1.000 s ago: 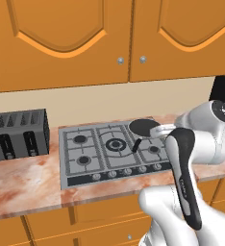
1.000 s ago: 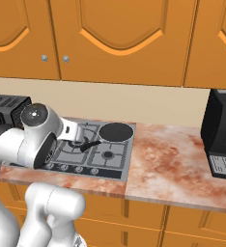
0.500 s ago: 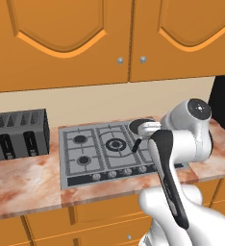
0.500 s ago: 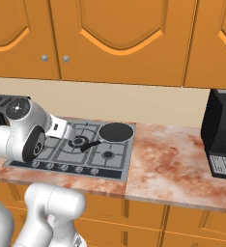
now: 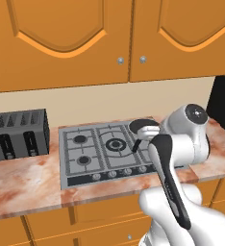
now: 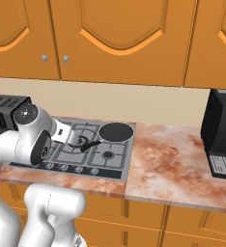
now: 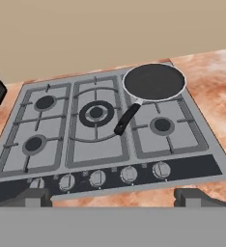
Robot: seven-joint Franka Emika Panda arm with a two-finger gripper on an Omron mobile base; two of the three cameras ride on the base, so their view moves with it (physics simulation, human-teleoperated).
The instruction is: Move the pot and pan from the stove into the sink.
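Note:
The black pan sits on the back right burner of the grey stove, its long handle pointing toward the middle burner. It also shows in the left base view as the pan and in the right base view as the pan. My gripper hovers above the stove's front edge, near the knobs, open with nothing between its fingertips. The stove lies partly behind my arm. The pot and the sink are out of view.
A dark slotted toaster stands left of the stove on the marbled counter. A black appliance stands at the counter's right end. Orange wall cabinets hang above.
My arm has swung leftward over the stove's front right part. The pan has stayed in place and the gripper is as open as before.

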